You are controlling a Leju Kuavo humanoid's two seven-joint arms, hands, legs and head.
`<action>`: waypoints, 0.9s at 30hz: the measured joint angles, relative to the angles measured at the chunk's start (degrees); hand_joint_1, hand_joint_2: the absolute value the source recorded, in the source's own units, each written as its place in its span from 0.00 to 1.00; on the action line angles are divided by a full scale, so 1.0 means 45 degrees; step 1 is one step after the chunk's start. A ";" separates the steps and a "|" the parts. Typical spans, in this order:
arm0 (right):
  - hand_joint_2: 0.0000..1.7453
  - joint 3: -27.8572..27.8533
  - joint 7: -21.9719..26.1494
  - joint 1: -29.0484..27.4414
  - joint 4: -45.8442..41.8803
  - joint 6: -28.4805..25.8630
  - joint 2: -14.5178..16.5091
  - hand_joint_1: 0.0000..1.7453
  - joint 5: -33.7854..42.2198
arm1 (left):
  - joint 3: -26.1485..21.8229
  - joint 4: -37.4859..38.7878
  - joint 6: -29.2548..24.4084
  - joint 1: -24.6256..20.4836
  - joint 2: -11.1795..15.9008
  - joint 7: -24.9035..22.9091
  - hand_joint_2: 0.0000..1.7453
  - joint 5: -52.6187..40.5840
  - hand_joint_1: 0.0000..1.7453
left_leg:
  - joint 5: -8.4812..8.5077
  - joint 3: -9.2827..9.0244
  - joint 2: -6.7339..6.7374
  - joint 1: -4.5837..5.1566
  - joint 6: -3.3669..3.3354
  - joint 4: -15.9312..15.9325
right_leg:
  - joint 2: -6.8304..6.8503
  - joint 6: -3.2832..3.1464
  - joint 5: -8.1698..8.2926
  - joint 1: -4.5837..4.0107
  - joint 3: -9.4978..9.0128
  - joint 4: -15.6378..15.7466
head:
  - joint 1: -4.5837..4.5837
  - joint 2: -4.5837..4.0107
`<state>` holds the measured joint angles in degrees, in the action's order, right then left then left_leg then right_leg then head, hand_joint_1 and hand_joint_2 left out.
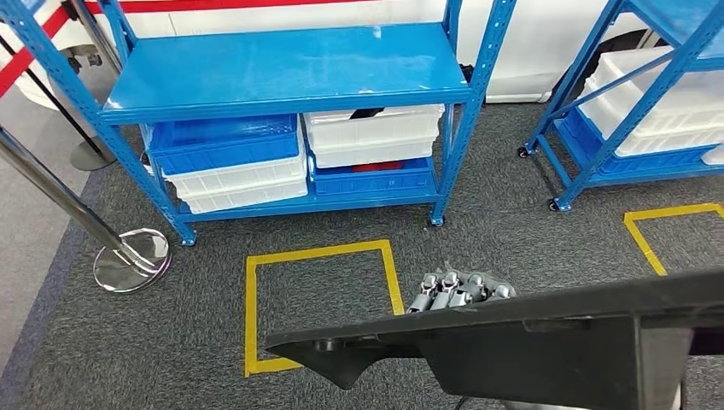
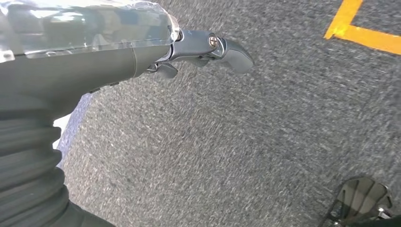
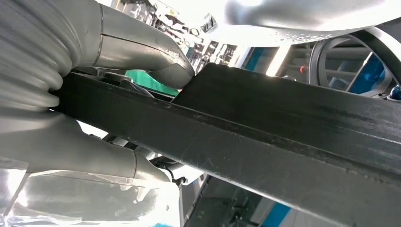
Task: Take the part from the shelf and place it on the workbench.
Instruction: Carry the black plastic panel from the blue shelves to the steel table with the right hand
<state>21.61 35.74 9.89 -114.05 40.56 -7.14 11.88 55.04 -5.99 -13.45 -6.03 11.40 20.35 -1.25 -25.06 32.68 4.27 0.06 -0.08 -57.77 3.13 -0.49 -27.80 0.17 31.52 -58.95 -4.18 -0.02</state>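
A long flat black part [image 1: 546, 337] crosses the bottom of the head view, held above the carpet. My right hand [image 1: 457, 290] grips it, fingers curled over its far edge. In the right wrist view the part [image 3: 283, 127] runs between the thumb and fingers of my right hand [image 3: 137, 47], which clamp it from both sides. My left hand [image 2: 108, 61] hangs over the grey carpet and holds nothing. The blue shelf [image 1: 282, 68] stands ahead of me, its top board bare.
Blue and white bins [image 1: 376, 132] fill the shelf's lower level. A yellow tape square [image 1: 320, 252] marks the carpet in front of it. A chrome stanchion base [image 1: 132, 256] stands at left. A second blue rack [image 1: 649, 94] with white bins is at right.
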 joint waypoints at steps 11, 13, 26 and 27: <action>1.00 -0.0006 0.0000 0.0092 0.0183 0.0193 0.0056 1.00 -0.0072 | -0.0299 0.0000 -0.0190 0.0194 -0.0063 -0.0019 1.00 0.0000 0.00 | -0.1694 0.1223 -0.0824 -0.0102 0.0497 -0.3392 | -0.1282 -0.0444 0.0487 0.0041 0.0458 0.0055 | 0.0000 0.0000; 1.00 -0.0061 0.0000 0.0085 0.0210 0.0240 0.0056 1.00 -0.0219 | -0.0356 0.0000 -0.0253 0.0196 -0.0047 -0.0028 1.00 0.0000 0.00 | -0.0897 0.0375 -0.1147 -0.0102 0.0371 -0.1811 | -0.1599 -0.0385 0.0532 0.0046 0.0479 0.0038 | 0.0000 0.0000; 1.00 -0.0245 0.0000 -0.0307 0.0279 -0.1383 -0.0171 1.00 -0.1029 | -0.0366 0.0015 -0.0126 0.0208 0.0291 -0.0365 1.00 -0.0009 0.00 | -0.0212 -0.0438 -0.0397 -0.0128 -0.0114 0.0332 | -0.0742 0.0336 -0.0835 0.0185 0.2178 -0.3275 | 0.0002 0.0000; 1.00 -0.0311 0.0000 -0.0401 0.0254 -0.1394 -0.0232 1.00 -0.1035 | -0.0322 0.0015 -0.0107 0.0185 0.0318 -0.0351 1.00 -0.0011 0.00 | -0.0231 -0.0430 -0.0246 -0.0131 -0.0091 0.0297 | -0.0642 0.0352 -0.0500 0.0208 0.1826 -0.2716 | 0.0003 0.0000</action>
<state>20.21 35.74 8.08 -112.91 34.29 -8.18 7.22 53.59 -5.92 -13.93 -5.19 12.83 18.77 -1.29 -26.10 30.75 3.16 -0.53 -0.48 -56.44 0.24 1.10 -30.05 1.11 39.73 -71.17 -4.16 -0.02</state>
